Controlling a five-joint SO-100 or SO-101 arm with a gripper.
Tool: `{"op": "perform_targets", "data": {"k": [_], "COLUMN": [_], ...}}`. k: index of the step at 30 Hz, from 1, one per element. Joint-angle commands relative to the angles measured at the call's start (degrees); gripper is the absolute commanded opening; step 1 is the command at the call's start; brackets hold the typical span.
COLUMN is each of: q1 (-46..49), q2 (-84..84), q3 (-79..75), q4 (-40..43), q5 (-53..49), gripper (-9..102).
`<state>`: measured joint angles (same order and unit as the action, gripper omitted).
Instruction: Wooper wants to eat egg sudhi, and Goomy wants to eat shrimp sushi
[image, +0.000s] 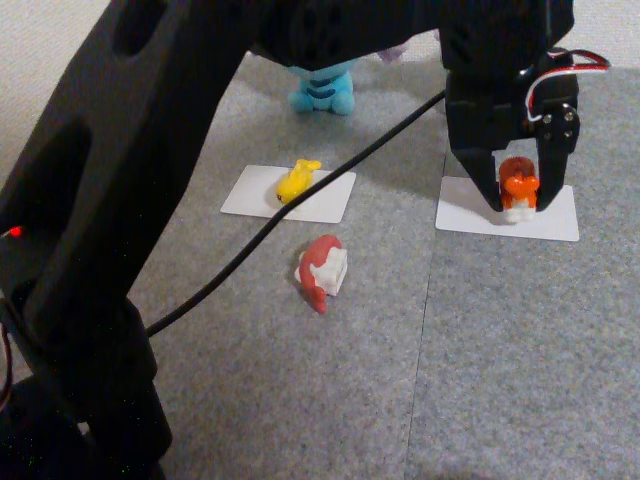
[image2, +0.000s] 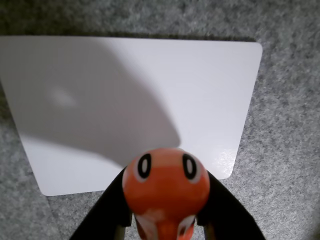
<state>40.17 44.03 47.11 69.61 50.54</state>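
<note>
The black two-finger gripper (image: 517, 203) has its jaws clamped on the glossy orange shrimp sushi (image: 518, 186) with its white rice block, low over the right white card (image: 555, 222) in the fixed view. Releasing while it is tilted could tip it off the card's near edge. The yellow egg sushi (image: 297, 181) lies on the left white card (image: 330, 200) before the light-blue Wooper plush (image: 322, 89). A red-and-white sushi piece (image: 322, 270) lies on the grey carpeted surface (image: 500, 350) and a black cable hangs from the arm, clear of the drop.

surface: grey carpet (image: 350, 380) | on it: two white cards (image: 288, 193) (image: 560, 222), red-white sushi (image: 322, 270), Wooper (image: 322, 88)
</note>
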Motion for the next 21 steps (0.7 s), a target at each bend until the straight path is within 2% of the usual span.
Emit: {"op": "perform_targets", "data": {"k": [1, 7, 16, 21], "q1": [0.35, 0.18, -0.62, -2.64], "q2": [1.14, 1.58, 3.34, 12.39], "q3": [-2.99, -2.99, -2.99, -2.99], "q4": [-1.14, -0.44, 0.09, 8.35], "q5": [-0.26, 0.53, 0.79, 2.11], "gripper": [10, 21, 26, 27]}}
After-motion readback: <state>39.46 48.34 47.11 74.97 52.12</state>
